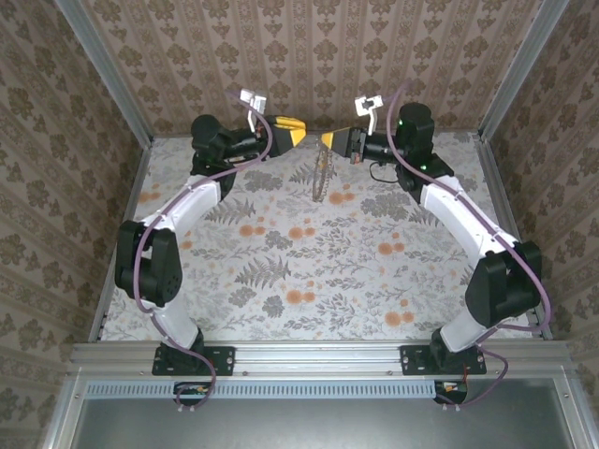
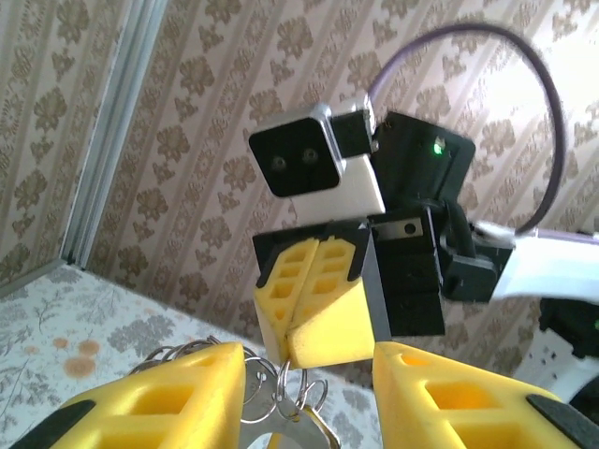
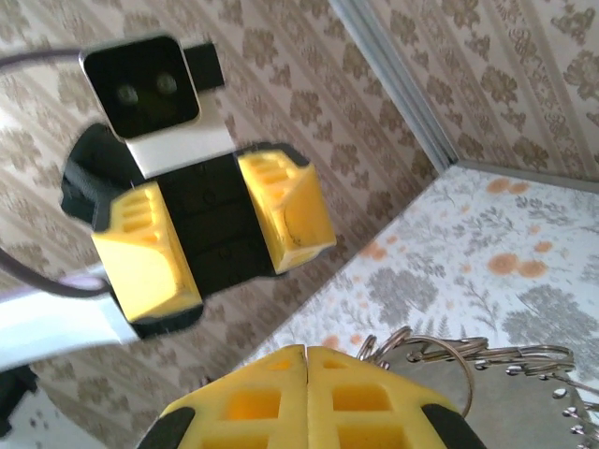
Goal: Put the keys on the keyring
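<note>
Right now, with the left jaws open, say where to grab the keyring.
Best take the keyring by its top loops, just under the shut right gripper, bringing the left gripper in from its own side: the ring hangs below those tips, between the open left fingers.

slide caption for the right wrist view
Right yellow-padded claw shut on thin metal keyring, facing the open left claw.

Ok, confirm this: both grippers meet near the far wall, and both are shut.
Only the right gripper is shut. The left gripper is open, its yellow fingers apart in the right wrist view. They do meet near the far wall.
</note>
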### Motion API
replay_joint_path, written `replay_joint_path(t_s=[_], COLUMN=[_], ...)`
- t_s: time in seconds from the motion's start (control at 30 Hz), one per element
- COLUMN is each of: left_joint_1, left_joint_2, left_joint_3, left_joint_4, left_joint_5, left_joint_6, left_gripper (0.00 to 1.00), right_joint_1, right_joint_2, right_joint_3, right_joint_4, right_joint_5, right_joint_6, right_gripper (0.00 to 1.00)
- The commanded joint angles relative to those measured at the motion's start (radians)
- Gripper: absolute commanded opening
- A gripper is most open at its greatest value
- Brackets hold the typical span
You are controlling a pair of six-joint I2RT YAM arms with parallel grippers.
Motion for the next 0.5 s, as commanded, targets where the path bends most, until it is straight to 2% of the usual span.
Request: replay_joint_path(t_s=[0.0, 0.1, 0.23, 0.27, 0.47], left_joint_1=[0.011, 0.002, -0.026, -0.031, -0.040], left_joint_2=[-0.047, -0.058, -0.057, -0.054, -0.040], left_joint_3=[0.076, 0.137, 0.266, 0.282, 0.283], left_joint_4=[-0.251, -0.542, -1.006, -1.061, -1.003], left_joint_5=[0.122, 0.173, 0.197, 0.200, 0.199], left_joint_6=[0.187, 0.395, 0.765, 0.800, 0.750], left_gripper=[0.41, 0.41, 0.39, 0.39, 0.39], right_joint_1=[-0.015, -0.030, -0.037, -0.038, -0.037], right_joint_2=[0.022, 0.047, 0.068, 0.070, 0.075], right_joint_3=[0.117, 0.171, 0.223, 0.232, 0.226], right_joint_4=[-0.257, -0.333, -0.392, -0.400, -0.380], right_joint_5=[-0.096, -0.148, -0.198, -0.200, -0.197], right_joint_6=[-0.229, -0.285, -0.322, -0.327, -0.309], right_gripper=[0.00, 0.00, 0.00, 0.00, 0.00])
